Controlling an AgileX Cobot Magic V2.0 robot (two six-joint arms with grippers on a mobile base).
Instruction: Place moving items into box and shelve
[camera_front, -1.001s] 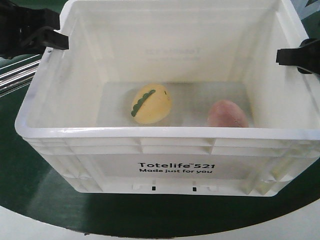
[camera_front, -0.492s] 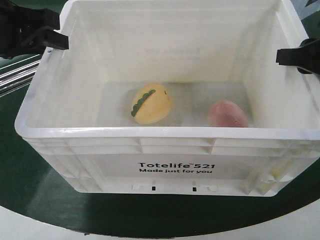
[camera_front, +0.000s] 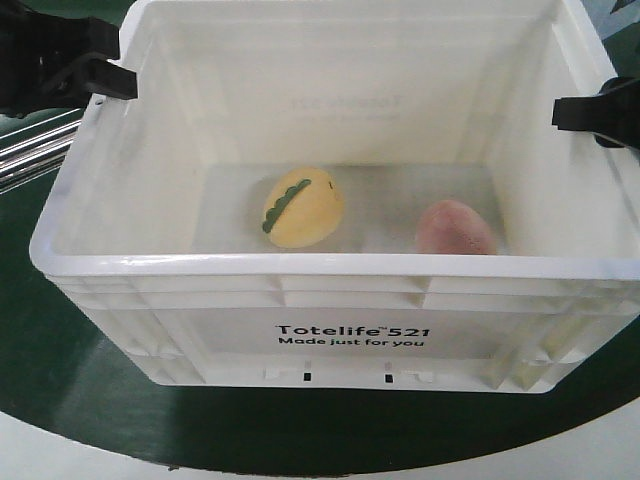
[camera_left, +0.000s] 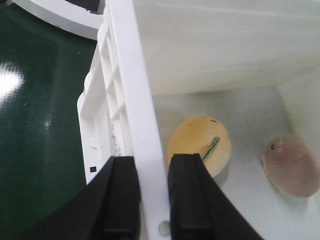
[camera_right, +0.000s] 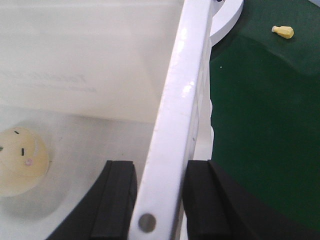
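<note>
**Both ends clamped, eggs loose inside: the lift has to stay level**

The large white rectangular plastic crate with a ribbed rim (camera_front: 350, 335) stands on the dark green tabletop (camera_front: 40, 380). Its long axis runs left to right across the robot, with the printed face toward the front camera. On its floor lie the pale yellow egg with a green scalloped stripe (camera_front: 303, 207), left of centre, and the dull reddish-brown egg (camera_front: 456, 228), near the right wall. The two eggs are apart and unrestrained.

The left gripper (camera_left: 153, 172) straddles the rim of the left wall, one black finger outside and one inside, both pads against the plastic, so it is clamped on the crate. The right gripper (camera_right: 160, 175) grips the right wall the same way. The crate thus lies between the two hands, and neither is nearer.

Packing looks finished and shelving remains. The lift depends on both arms rising together, since any tilt along the long axis would likely roll the eggs to one end.

Off to the right lies a small yellow piece (camera_right: 283, 32), well apart from the crate. A curved white rim (camera_right: 227, 12) sits just past the far right corner. No shelf is in view.
</note>
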